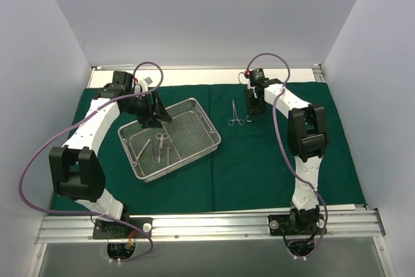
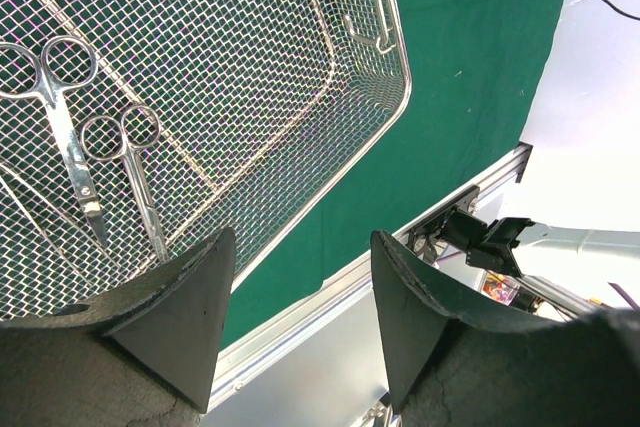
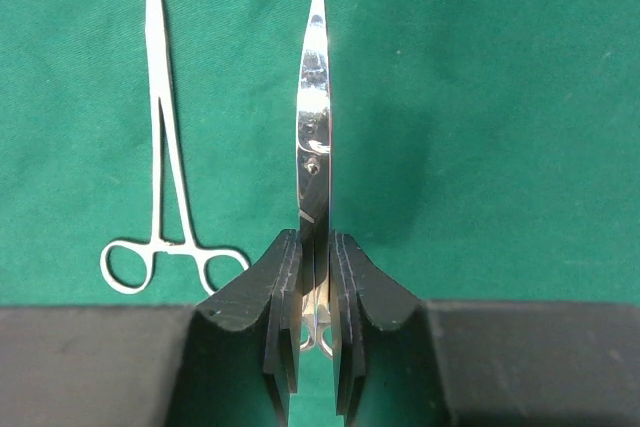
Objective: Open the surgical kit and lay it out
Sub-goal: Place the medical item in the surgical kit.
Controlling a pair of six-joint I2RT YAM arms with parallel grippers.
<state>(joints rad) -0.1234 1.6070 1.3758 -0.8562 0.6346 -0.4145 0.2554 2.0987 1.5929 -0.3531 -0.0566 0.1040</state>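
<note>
Over the drape (image 1: 272, 160), right claw (image 3: 315, 247) pointing down, gripping probable scissors (image 3: 313, 97), left claw (image 2: 300, 239) wide

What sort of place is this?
Probably a robotics lab mock-up of a surgical prep table, not a real theatre: plain white walls box in a green drape, a wire-mesh tray and an aluminium mounting rail.

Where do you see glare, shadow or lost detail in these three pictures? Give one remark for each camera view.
Right wrist: bright glare runs along the held instrument, with a soft shadow on the green cloth beside it. Left wrist: the mesh tray is crisp, the dark fingers show little detail. Top external: even light, but the instruments in the tray are too small to tell apart.
</note>
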